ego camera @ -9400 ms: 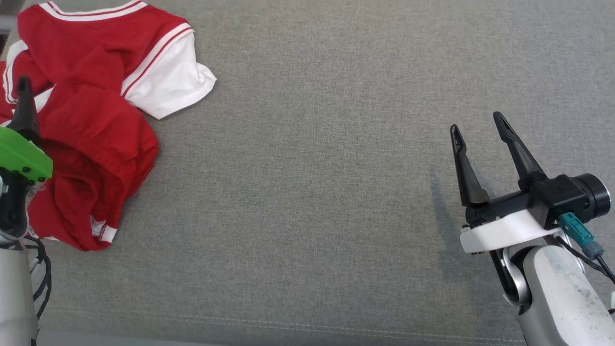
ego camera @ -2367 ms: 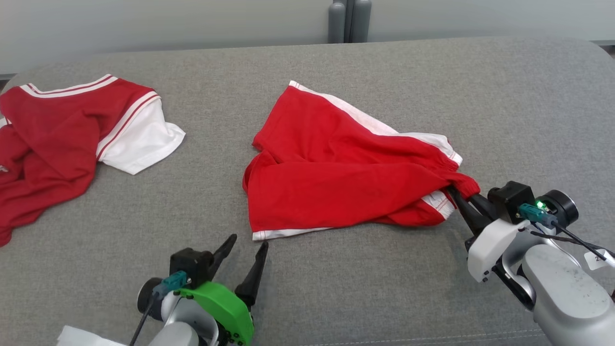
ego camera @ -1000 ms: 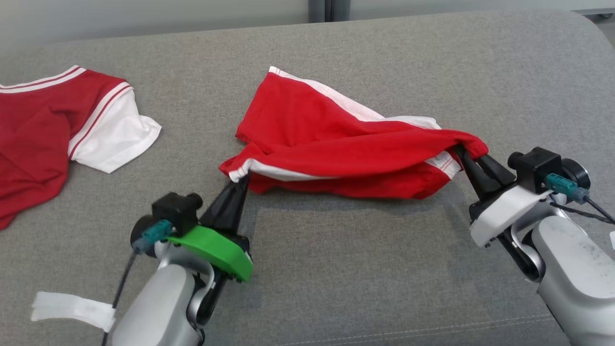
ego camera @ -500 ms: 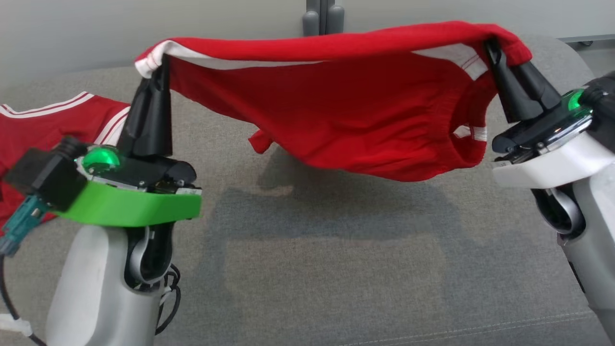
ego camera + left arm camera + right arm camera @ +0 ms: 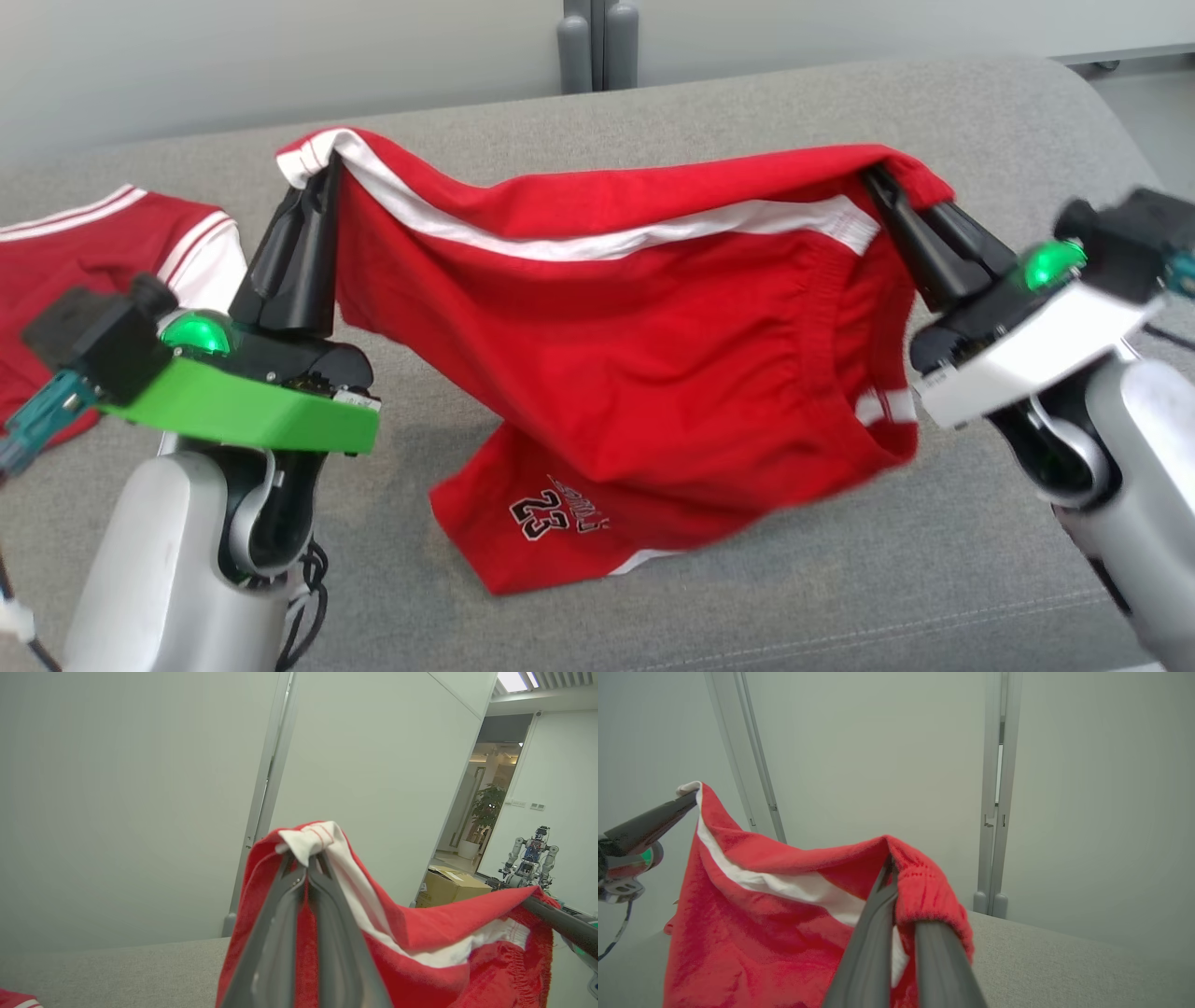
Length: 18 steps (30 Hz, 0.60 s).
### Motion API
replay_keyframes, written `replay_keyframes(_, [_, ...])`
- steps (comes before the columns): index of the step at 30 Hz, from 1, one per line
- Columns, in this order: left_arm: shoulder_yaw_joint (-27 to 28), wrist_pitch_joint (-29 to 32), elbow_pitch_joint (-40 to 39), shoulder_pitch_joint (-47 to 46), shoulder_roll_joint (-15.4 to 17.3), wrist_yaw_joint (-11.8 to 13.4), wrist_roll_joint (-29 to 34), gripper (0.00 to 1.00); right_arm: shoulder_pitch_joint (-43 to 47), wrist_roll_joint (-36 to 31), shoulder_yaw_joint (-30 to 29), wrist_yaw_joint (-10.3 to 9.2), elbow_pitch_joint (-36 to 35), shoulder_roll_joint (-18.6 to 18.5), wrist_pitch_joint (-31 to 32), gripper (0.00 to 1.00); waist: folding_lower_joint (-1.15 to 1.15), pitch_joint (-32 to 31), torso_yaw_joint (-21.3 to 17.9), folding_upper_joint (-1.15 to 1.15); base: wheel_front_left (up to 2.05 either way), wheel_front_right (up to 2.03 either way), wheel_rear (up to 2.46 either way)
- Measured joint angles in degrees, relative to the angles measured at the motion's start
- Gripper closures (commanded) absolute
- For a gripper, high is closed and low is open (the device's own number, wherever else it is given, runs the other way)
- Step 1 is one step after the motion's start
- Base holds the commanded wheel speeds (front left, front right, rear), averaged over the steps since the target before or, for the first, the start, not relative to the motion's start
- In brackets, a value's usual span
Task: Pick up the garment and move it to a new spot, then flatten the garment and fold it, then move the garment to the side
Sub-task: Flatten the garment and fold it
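The garment (image 5: 635,373) is a pair of red shorts with white side stripes and a "23" print, stretched in the air between both grippers, its lower end resting on the grey couch (image 5: 766,103). My left gripper (image 5: 327,168) is shut on a white-trimmed hem corner (image 5: 310,842). My right gripper (image 5: 878,182) is shut on the elastic waistband (image 5: 920,882). From the left wrist view the right gripper's finger (image 5: 560,921) shows at the far right; from the right wrist view the left gripper (image 5: 693,795) holds the far corner of the garment (image 5: 775,914).
A second red and white garment (image 5: 103,252) lies on the couch at the far left, behind my left arm. A grey wall with a vertical post (image 5: 597,42) stands behind the couch. A cardboard box (image 5: 448,891) and another robot (image 5: 530,856) stand in the room beyond.
Both grippers lifted the shorts off the couch and hold them spread in the air. Since half a second ago the shorts have dropped lower and swung forward, their hem touching the couch.
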Motion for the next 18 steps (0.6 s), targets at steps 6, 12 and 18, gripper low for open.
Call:
replay_keyframes(6, [2.7, 2.4, 6.2, -9.6, -0.2, 0.1, -1.5, 1.0, -18.1, 0.2, -6.0, 0.05, 4.9, 1.5, 2.2, 1.0, 0.0, 2.1, 0.3, 0.0, 0.0, 0.0, 0.0])
replay_keyframes(12, [3.6, 2.4, 5.5, -21.2, -1.3, 0.1, -2.6, 1.0, -30.1, 0.5, -8.4, 0.05, 7.5, 2.0, 2.1, 1.0, 0.0, 3.3, 1.7, 0.0, 0.0, 0.0, 0.0])
replay_keyframes(18, [0.9, 5.7, 14.1, -7.9, -0.6, 0.1, -3.6, 1.0, -13.7, 8.7, 0.5, 0.05, 21.5, 3.0, 13.5, 1.0, 0.0, 4.8, 2.2, 0.0, 0.0, 0.0, 0.0])
